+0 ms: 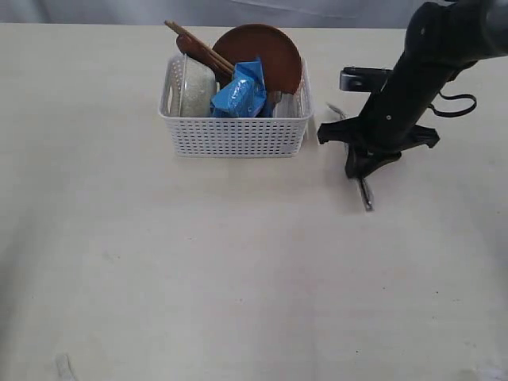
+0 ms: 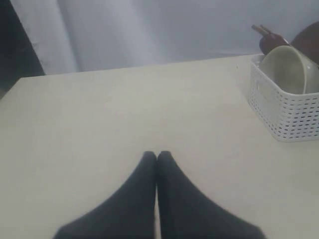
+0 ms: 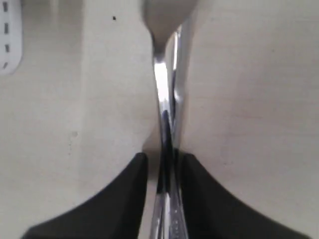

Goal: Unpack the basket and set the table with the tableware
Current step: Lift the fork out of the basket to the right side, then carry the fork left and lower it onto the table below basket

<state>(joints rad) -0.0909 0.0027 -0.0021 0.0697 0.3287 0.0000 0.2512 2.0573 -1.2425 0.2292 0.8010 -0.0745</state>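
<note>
- Pale beige table [image 1: 238, 302] spans the whole scene, matte and faintly scuffed, with a grey cloth backdrop [image 2: 149, 30] behind it.
- One left gripper [image 2: 157, 155] hangs above the table, well apart from the basket. Its fingers are pressed together with nothing between them.
- One white basket [image 1: 236, 135] stands at the back middle of the table. It is light lattice plastic and would probably slide if something snags on the way out.
- One pale bowl [image 1: 197, 89] stands on edge at the basket's left end. It looks rigid, smooth and probably breakable, and the exposed rim is the natural place to pinch.
- Two wooden chopsticks [image 1: 194, 44] jut out over the rear left corner. They are light, stiff and thin, and apt to roll, so they are best taken together near the free ends.
- One crinkled blue bag [image 1: 238, 95] sits in the middle against the plate. It is soft, is not tableware, and is likely to shift as its neighbours leave.
- One brown plate [image 1: 266, 51] leans upright at the right rear. It looks heavier, hard and slick, and its top rim is free to grip.
- One right gripper [image 1: 359, 170] is down at the table, to the right of the basket.
  - Its fingers [image 3: 132, 184] stand narrowly apart on either side of the handle of a steel utensil [image 1: 366, 194] that lies flat on the table.
  - A sliver of gap shows beside the handle, so I judge it unclamped.
  - The steel is thin, stiff and slippery, and is best gripped across the handle.
  - The wrist view does not settle whether it is one piece or two.
</note>
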